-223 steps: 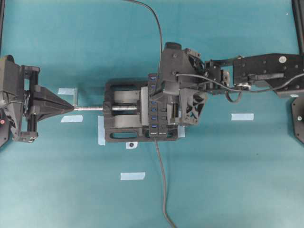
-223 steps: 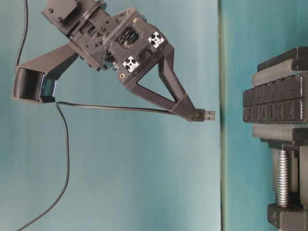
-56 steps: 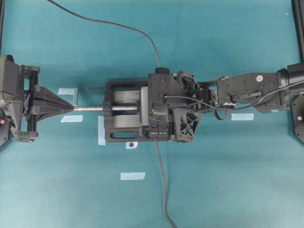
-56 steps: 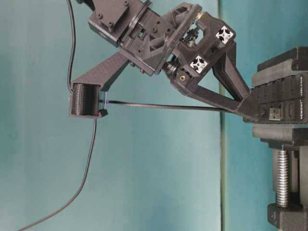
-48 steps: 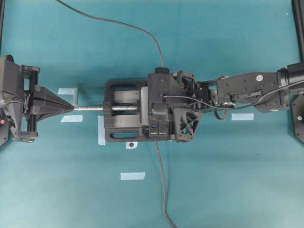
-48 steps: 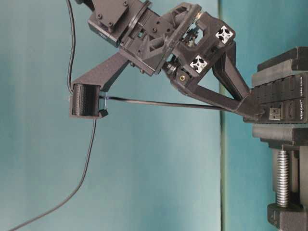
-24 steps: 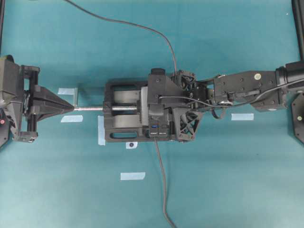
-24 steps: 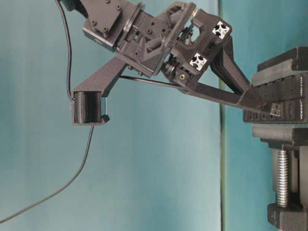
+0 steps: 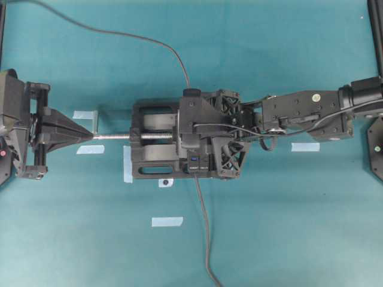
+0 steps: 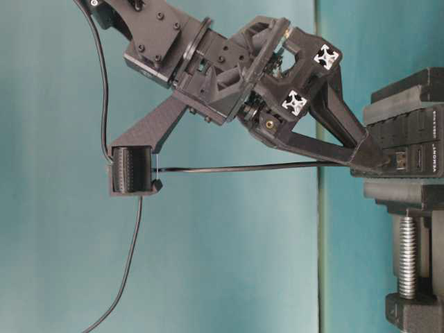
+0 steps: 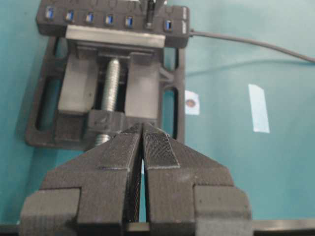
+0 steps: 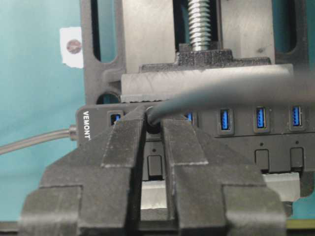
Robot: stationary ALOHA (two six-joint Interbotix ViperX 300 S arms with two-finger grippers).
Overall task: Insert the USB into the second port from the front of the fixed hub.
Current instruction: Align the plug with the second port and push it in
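At the fixed hub [image 10: 406,154], right gripper [image 10: 374,161] jaws clamped on the USB [image 10: 399,160], plug seemingly deeper than before, left jaws together.

One camera is looking straight down on the whole table; another is sitting low, viewing sideways and close. Both wrist cameras are peering along their fingers, facing each other across the fixed hub [image 11: 112,21] and vise [image 11: 106,93].

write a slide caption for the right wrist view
Right pincer shut on the USB, pressing it at the fixed hub clamped in the vise.
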